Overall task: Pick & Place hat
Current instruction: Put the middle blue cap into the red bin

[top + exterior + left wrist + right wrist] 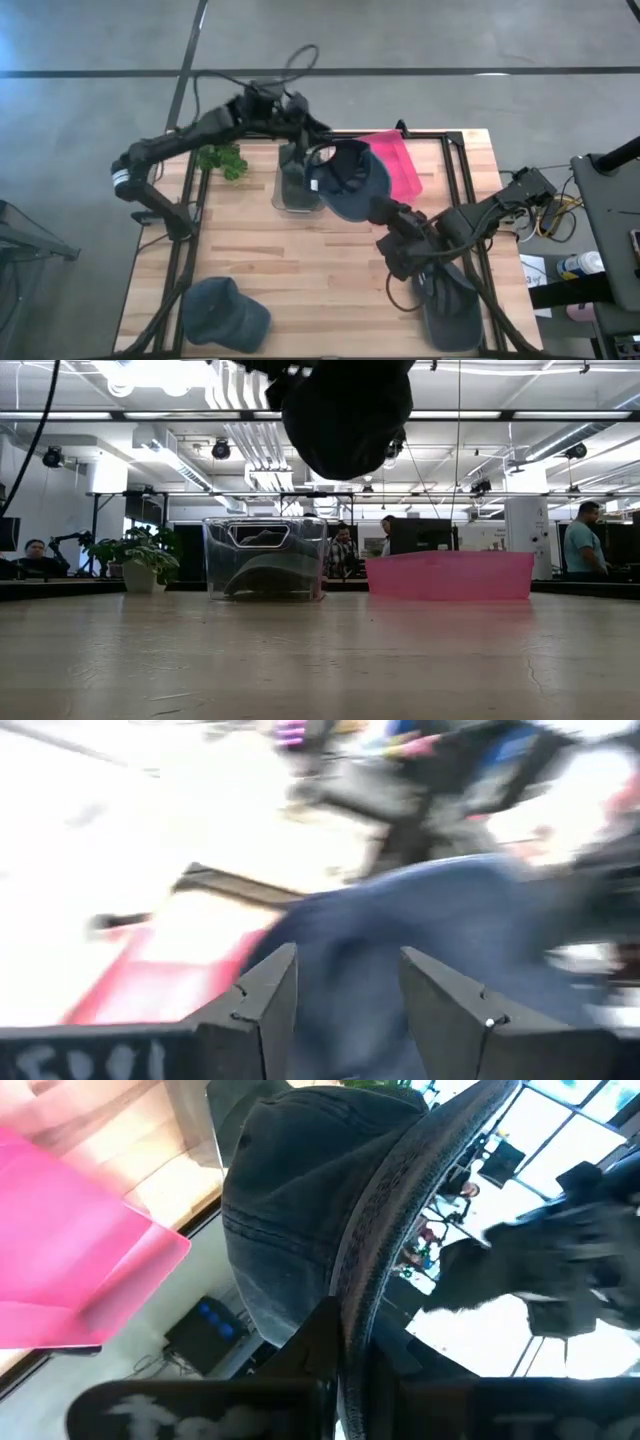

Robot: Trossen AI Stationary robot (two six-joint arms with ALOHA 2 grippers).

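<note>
Right gripper (pixel 384 212) clamped on the denim cap's (pixel 350 180) brim, held aloft near the table's (pixel 300 260) far edge (over the pink bin (pixel 395 165)). Left gripper (pixel 310 133) spread, empty, alongside.

High cam: straight down on whole table (pixel 300 260), both arms in frame. Low cam: at tabletop height, level across the wood into the room; clear bin (pixel 265 558) and pink bin (pixel 450 575) at far edge. Left wrist cam: right behind left gripper (pixel 340 1005), fingers apart, blue cap (pixel 430 940) just ahead. Right wrist cam: v. close behind right gripper (pixel 340 1355), clamped on the cap's brim. All four share cap + pink bin.
</note>
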